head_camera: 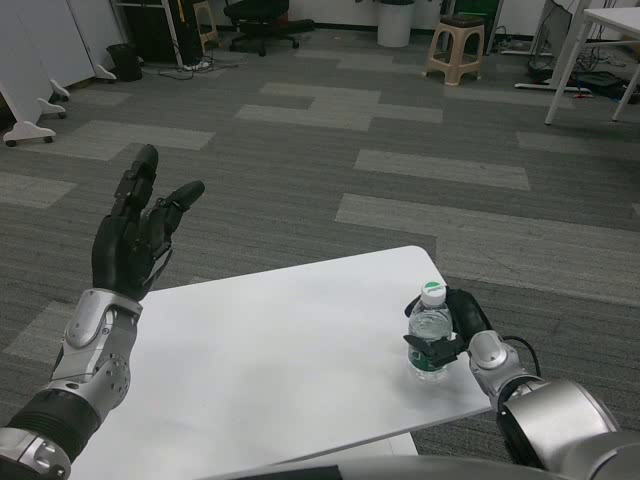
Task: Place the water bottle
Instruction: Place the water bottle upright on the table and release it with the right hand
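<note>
Bottle (430,335) standing upright near the desk's right edge; we are seeing the right robot hand (452,330) wrapping it at mid-height, dark fingers curling across the clear body, probably steadying it while it settles on the surface. Base looks down on the desk (270,360), though we cannot confirm full contact. Small clear plastic cylinder, white cap with green band, slightly ribbed. Desk is smooth, matte white, rounded corners. Left robot hand (135,235) is hovering raised at the far left, fingers spread, holding nothing, likely keeping clear.
</note>
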